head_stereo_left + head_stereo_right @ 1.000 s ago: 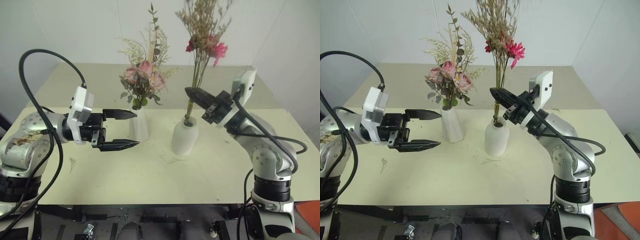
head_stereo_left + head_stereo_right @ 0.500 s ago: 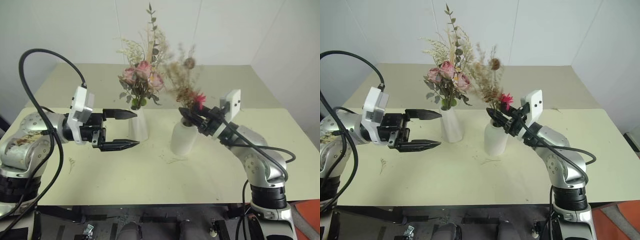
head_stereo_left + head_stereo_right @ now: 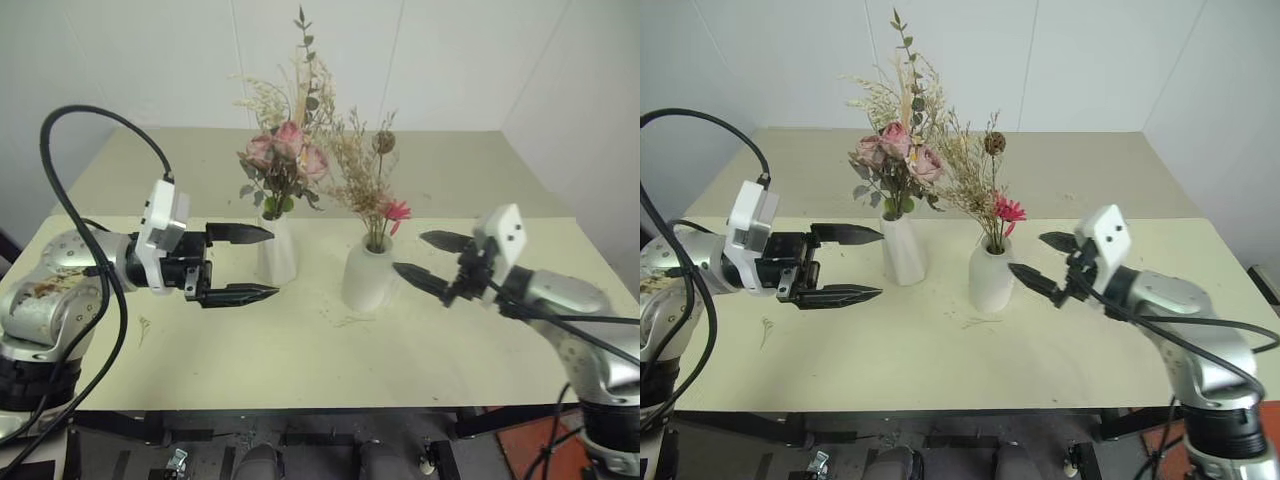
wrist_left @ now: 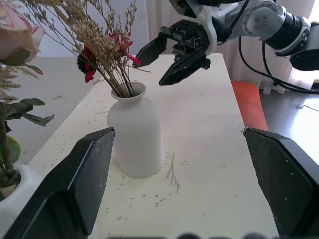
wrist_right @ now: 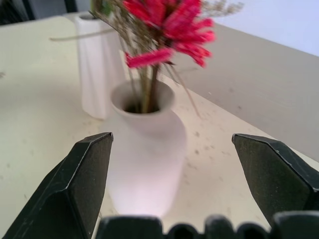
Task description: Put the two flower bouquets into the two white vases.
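**Ana:** Stems first: how will these bouquets handle if one needs shifting?

**Ben:** Lightly, I'd judge. The dried sprigs with the pink daisy (image 3: 372, 185) look brittle and shed easily; bits of chaff lie on the table (image 3: 300, 350) around the rounded vase (image 3: 368, 277). Any hold belongs low on the bunched stems just above the vase mouth, never on the heads. The rose bouquet (image 3: 285, 160) seems softer and fuller, with petals that would bruise; the same advice applies.

**Ana:** And the vases?

**Ben:** Matte, smooth, probably light enough to tip. The tall cone vase (image 3: 277, 250) is the likelier to topple if its stems get tugged sideways.

**Ana:** Where does everything sit?

**Ben:** Both vases stand near the middle of the table, close side by side. The roses are in the cone vase, the sprigs in the rounded one. The task looks finished.

**Ana:** Grippers?

**Ben:** The right gripper (image 3: 432, 258) is spread wide and empty, just beside the rounded vase on its right, touching nothing. The left gripper (image 3: 245, 262) is equally wide, empty, level, its fingertips just short of the cone vase on the left.
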Controlling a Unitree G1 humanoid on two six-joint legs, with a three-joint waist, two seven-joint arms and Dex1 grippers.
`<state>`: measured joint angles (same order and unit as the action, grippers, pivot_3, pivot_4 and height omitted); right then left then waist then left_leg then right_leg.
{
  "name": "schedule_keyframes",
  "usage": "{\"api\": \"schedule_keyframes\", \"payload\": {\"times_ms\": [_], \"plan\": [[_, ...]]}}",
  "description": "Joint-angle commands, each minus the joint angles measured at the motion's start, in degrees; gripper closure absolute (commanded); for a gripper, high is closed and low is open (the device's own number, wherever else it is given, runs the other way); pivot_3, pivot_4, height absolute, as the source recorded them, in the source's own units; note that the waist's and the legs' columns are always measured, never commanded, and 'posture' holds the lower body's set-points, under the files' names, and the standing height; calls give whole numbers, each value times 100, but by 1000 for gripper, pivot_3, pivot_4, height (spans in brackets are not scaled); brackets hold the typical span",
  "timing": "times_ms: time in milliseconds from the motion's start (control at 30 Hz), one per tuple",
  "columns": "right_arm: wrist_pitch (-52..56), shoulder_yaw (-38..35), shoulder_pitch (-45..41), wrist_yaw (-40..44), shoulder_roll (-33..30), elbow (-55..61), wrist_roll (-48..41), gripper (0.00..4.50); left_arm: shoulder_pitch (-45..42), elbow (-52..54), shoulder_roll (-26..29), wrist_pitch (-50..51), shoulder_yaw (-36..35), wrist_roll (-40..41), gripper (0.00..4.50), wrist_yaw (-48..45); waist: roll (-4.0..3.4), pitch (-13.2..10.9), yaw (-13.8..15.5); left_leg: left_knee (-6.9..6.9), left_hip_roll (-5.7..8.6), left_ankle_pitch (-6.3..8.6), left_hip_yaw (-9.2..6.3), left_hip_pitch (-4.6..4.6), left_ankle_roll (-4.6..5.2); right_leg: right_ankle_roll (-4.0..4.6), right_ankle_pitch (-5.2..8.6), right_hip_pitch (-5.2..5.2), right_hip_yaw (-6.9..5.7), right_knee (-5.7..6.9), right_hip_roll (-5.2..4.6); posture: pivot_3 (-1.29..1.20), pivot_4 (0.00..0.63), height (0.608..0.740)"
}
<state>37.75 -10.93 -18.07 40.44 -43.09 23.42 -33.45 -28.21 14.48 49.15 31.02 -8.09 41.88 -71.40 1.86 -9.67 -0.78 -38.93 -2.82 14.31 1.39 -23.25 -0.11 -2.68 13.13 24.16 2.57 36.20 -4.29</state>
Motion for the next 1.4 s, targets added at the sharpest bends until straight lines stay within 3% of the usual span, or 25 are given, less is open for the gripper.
{"api": "schedule_keyframes", "payload": {"times_ms": [33,333,500,800,1167,1400], "plan": [[-32,-495,173,383,-426,184,-164,9,73,201,79,-52,-271,68,0,89,0,0,0,0,0,0,0,-1,0,0,0,1,0,-1,1,0,150,740],[-580,-1673,1216,1905,-1744,-206,15,9,766,510,455,162,-1009,252,0,328,0,0,8,0,0,0,0,0,0,-1,1,-2,0,-3,-2,0,150,740],[-838,-2256,1537,2389,-2061,-660,152,9,1140,700,617,328,-1474,448,0,393,0,0,7,-1,-1,0,1,9,0,-1,1,-10,0,-1,-2,0,150,740],[-895,-2691,1889,2547,-1940,-539,115,9,1602,877,1023,636,-2096,794,0,273,0,0,1,0,-1,0,4,13,0,0,2,-9,2,0,-1,0,150,740],[-846,-2632,1910,2361,-1795,-330,65,9,1380,964,940,716,-1794,998,0,549,0,0,9,-1,-1,0,5,12,-1,0,2,-10,2,0,-2,0,150,740],[-655,-2946,2363,2068,-1436,158,-16,9,1068,778,1050,705,-1472,1058,0,412,1,0,31,-2,0,0,4,9,-1,-1,2,-9,2,0,-2,0,150,740]]}}
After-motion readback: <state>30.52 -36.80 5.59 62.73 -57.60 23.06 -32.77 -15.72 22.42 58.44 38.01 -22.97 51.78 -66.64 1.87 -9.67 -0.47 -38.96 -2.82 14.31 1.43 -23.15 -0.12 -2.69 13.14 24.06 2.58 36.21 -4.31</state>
